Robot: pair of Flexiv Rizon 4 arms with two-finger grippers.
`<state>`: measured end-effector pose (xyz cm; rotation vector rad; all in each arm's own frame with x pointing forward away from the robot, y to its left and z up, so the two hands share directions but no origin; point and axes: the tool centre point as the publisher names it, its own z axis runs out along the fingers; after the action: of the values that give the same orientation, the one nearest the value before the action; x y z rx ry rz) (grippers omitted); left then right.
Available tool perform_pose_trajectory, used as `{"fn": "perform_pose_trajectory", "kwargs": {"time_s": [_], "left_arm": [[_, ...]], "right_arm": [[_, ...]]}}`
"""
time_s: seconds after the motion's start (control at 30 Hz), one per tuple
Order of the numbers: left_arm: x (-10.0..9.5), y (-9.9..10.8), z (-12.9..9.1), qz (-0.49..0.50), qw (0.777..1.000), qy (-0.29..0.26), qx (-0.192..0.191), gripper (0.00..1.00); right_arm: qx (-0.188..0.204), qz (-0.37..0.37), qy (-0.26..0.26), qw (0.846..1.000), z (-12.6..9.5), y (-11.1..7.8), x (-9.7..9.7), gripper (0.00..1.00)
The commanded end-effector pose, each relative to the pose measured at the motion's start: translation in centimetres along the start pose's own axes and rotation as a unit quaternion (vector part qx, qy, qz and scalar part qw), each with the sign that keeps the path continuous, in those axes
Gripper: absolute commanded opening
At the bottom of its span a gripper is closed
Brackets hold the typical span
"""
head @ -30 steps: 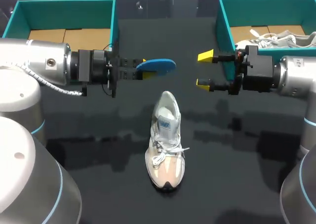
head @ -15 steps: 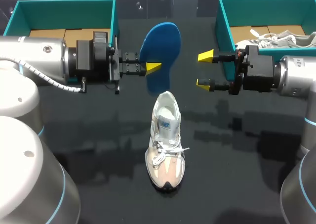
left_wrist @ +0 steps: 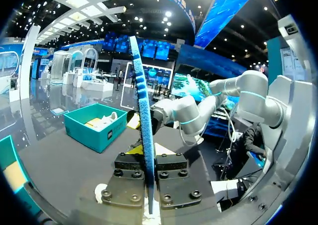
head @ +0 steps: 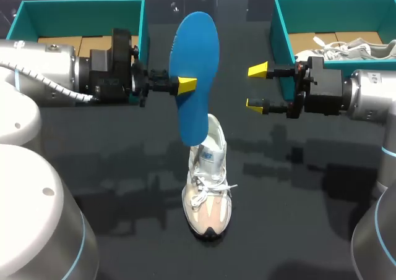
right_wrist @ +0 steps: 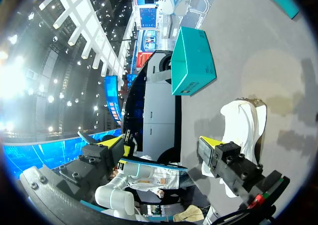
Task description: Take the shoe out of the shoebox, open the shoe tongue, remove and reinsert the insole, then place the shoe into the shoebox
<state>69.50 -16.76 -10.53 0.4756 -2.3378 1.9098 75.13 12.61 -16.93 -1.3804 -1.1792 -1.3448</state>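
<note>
The insole (head: 197,63) is out of the shoe (head: 207,187) and in the air, so the removal half of the step looks done and the reinsertion is the step in hand. The left gripper (head: 185,85) is pinching the blue insole by one long edge, near its middle. In the left wrist view the insole stands edge-on, with a finger pressed to each face. It hangs almost upright with its broad face toward the head camera. Its lower end overlaps the shoe's heel opening in that view, but whether it touches the collar cannot be told. The shoe stands upright on the table (head: 297,224), midway between the two arms, toe toward the robot and laces loose. The right gripper (head: 255,87) hovers to the right of the insole, well apart from it — its yellow tips are spread wide with nothing between them. The left shoebox (head: 80,5) shows only its cardboard floor, and the right shoebox (head: 281,26) holds a second shoe (head: 356,45). The next move probably calls for lowering the insole's bottom end into the heel opening, then tilting it forward so it slides flat under the tongue. The shoe is light and unheld — it could tip or skid, so the free right gripper would do well to steady it.
</note>
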Motion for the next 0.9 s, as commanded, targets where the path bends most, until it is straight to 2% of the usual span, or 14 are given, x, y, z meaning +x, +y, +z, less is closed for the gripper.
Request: {"fn": "perform_pose_trajectory", "kwargs": {"time_s": [0.03, 0.27, 0.5, 0.6, 0.8, 0.9], "left_arm": [[-1.0, -0.7, 0.5, -0.167, 0.985, 0.034, -0.018, 0.00], [-2.5, -1.2, 0.7, -0.264, 0.962, 0.066, -0.021, 0.00], [-3.7, -1.5, 0.9, -0.369, 0.922, 0.117, -0.023, 0.00], [-4.2, -1.4, 1.2, -0.390, 0.913, 0.118, -0.021, 0.00], [-5.0, -0.8, 1.9, -0.455, 0.881, 0.125, -0.018, 0.00], [-5.2, -0.2, 2.3, -0.468, 0.877, 0.114, -0.011, 0.00]], "right_arm": [[-0.001, 0.000, -0.001, 1.000, 0.0, -0.1, 0.0, 1.00], [-0.001, 0.000, -0.001, 1.000, 0.0, -0.1, 0.0, 1.00], [-0.001, 0.000, -0.001, 1.000, 0.0, -0.1, 0.0, 1.00], [-0.001, 0.000, -0.001, 1.000, 0.0, -0.1, 0.0, 1.00], [-0.001, 0.000, -0.001, 1.000, 0.0, -0.1, 0.0, 1.00], [-0.001, 0.000, -0.001, 1.000, 0.0, -0.1, 0.0, 1.00]]}}
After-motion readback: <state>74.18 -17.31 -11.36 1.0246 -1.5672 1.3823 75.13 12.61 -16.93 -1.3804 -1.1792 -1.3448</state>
